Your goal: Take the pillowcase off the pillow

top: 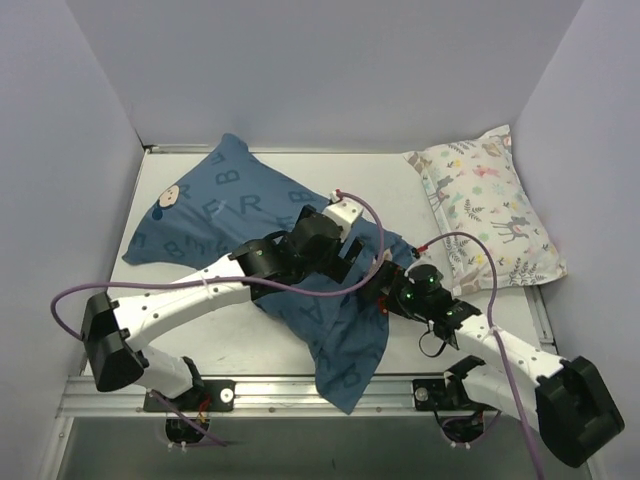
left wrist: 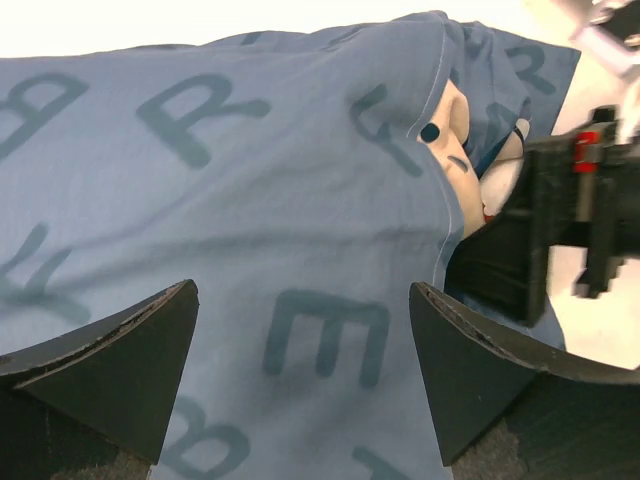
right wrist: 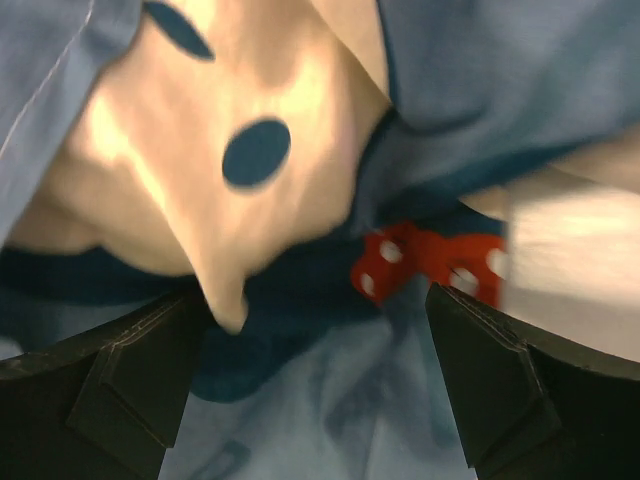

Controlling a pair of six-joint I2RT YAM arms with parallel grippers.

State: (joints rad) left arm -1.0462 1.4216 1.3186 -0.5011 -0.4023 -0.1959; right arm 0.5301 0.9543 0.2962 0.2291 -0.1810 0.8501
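The teal-blue pillowcase with darker letters lies from the back left to the near middle of the table. It looks bunched at its near end. A cream patch with dark dots shows at its far left, and one shows in the left wrist view and the right wrist view with a red dotted bow. The plain white pillow is hidden. My left gripper is open over the fabric. My right gripper is open, close against the fabric by the patch.
A smaller white pillow with a pastel deer-and-leaf print lies at the back right. Grey walls close the table on the left, back and right. Both arms cross over the middle, their grippers close together.
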